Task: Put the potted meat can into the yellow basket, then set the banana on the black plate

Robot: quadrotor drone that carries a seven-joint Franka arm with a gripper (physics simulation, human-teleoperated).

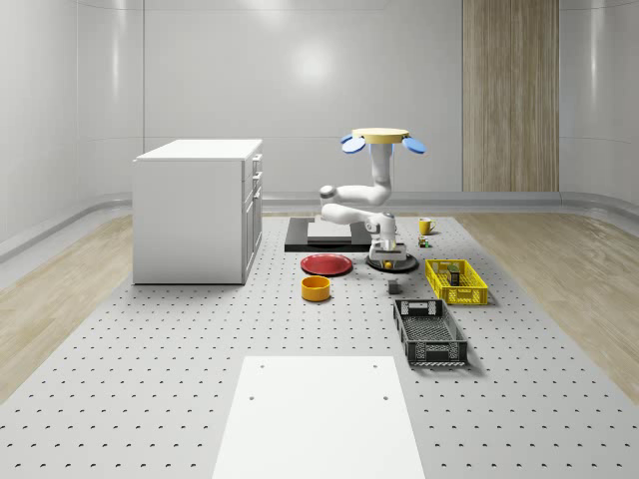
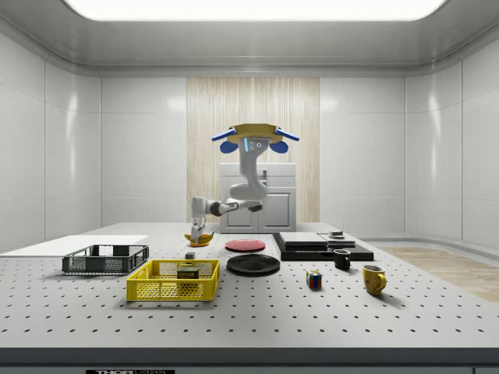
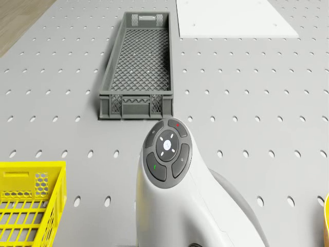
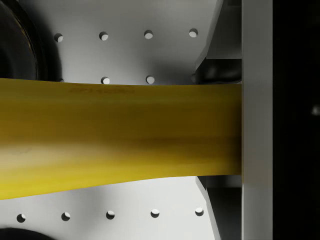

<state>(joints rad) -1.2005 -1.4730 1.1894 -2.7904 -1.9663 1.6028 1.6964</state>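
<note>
The banana lies crosswise in the wrist view, its body gripped between the two fingers. My gripper is shut on it, holding it a little above the table beside the near rim of the black plate. From the whole-scene view the gripper hangs just over the black plate. The drone hovers above that spot with the arm bent downward. The potted meat can sits inside the yellow basket, also seen as the yellow basket.
A red plate and an orange bowl lie to the whole-scene view's left of the black plate. A dark grey basket and a small cube sit nearer. A white cabinet, black platform, mugs and puzzle cube stand around.
</note>
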